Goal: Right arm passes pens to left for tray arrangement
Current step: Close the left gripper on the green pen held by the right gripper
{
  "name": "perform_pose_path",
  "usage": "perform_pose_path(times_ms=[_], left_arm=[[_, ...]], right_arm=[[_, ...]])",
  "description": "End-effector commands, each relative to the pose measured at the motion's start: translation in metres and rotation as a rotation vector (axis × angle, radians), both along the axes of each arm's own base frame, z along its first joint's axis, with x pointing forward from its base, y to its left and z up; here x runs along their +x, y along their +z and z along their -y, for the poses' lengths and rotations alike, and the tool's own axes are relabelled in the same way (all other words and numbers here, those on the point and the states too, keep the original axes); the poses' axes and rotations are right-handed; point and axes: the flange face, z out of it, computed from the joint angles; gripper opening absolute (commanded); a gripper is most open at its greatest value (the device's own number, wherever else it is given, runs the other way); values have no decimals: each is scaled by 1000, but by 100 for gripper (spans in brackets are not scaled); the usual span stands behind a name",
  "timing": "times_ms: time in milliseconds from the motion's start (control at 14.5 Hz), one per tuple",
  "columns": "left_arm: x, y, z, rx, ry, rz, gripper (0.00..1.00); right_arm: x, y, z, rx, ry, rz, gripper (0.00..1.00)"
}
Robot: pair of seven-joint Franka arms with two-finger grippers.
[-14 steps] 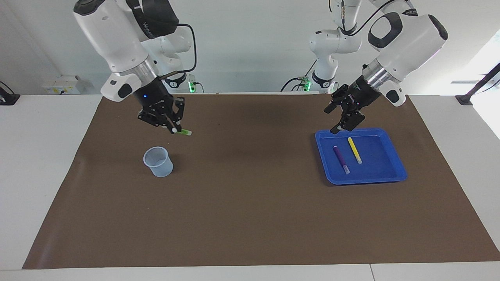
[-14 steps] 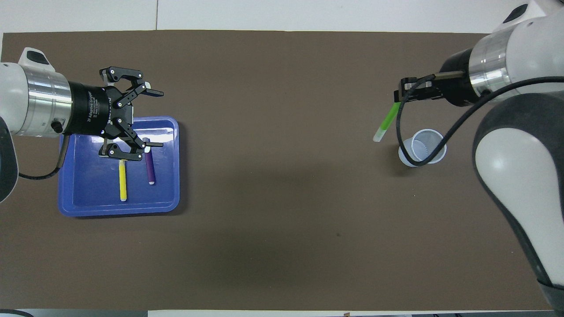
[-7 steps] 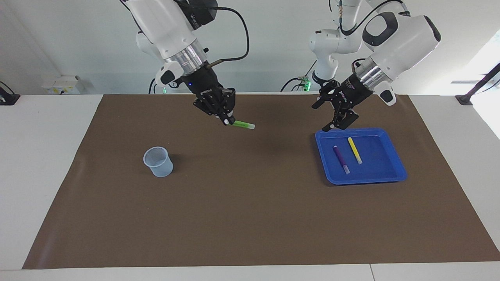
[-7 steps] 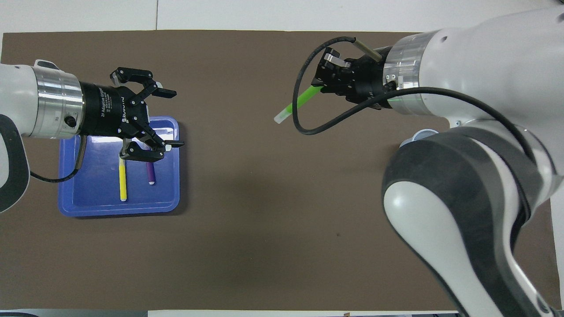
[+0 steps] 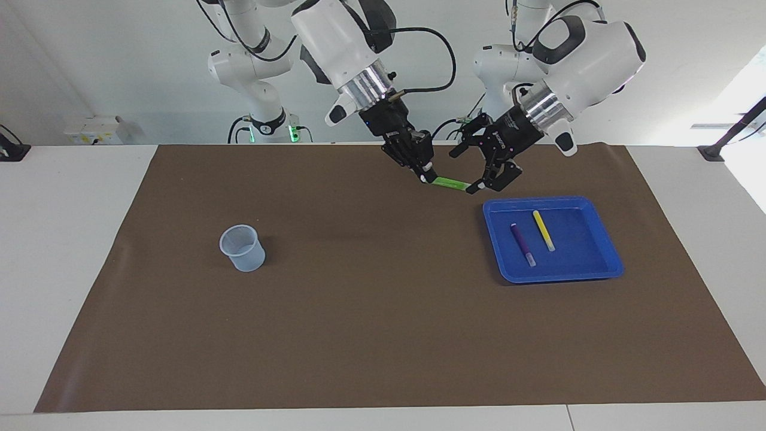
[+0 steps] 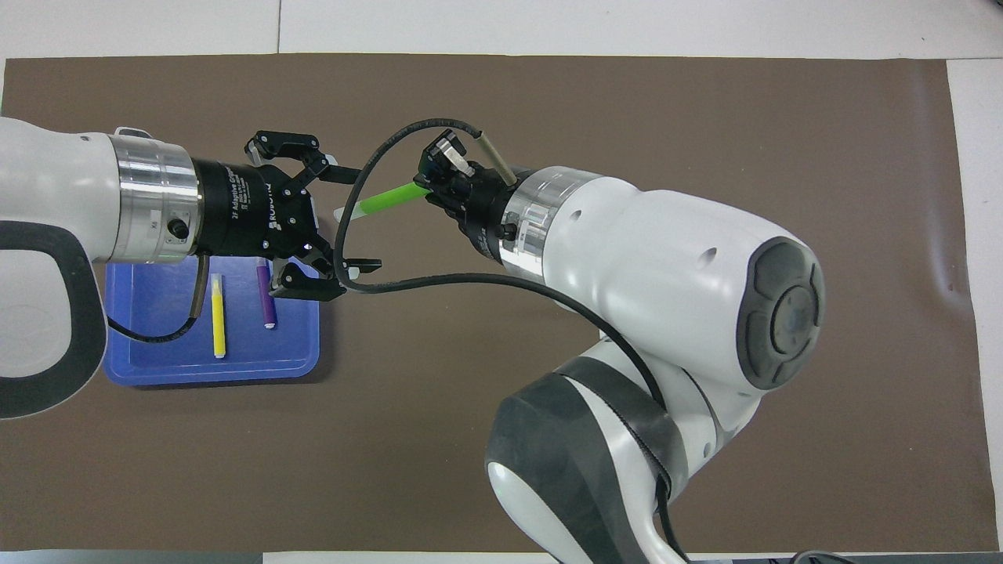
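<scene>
Bringing the green pen [image 5: 447, 183] over to the left gripper [image 5: 486, 173]

The right gripper [image 5: 423, 173] is pinching the pen and has carried it away from the cup [image 5: 242, 248]. The left gripper is waiting wide open around its tip, maybe not touching. Purple [image 5: 522, 244] and yellow [image 5: 543, 230] pens are lying in the tray [image 5: 604, 263].

A mat [image 5: 383, 335] is lying on the table [image 5: 66, 239]. The tray [image 5: 598, 263] is sitting on the mat toward the left arm's end. Two pens are lying in the tray side by side, one pen [image 5: 522, 244] just beside the other pen [image 5: 543, 230], not touching. The cup [image 5: 242, 248] is standing on the mat toward the right arm's end, well apart from the tray. The third pen [image 5: 450, 183] is hanging in the air over the mat, between the right gripper [image 5: 423, 174] and the left gripper [image 5: 479, 173], near the tray's corner nearer to the robots.
</scene>
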Motion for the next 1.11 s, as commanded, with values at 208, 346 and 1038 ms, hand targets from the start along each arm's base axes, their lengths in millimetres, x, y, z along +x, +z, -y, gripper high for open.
perform_pose_path(times_ms=[208, 346, 1038], left_arm=[[-34, -2, 54, 244, -14, 69, 100], [-25, -4, 57, 232, 71, 86, 100], [6, -23, 53, 218, 150, 83, 100]], right_arm=[[-11, -11, 22, 5, -59, -25, 0], [-8, -11, 25, 13, -72, -14, 0], [-8, -12, 25, 12, -72, -15, 0]])
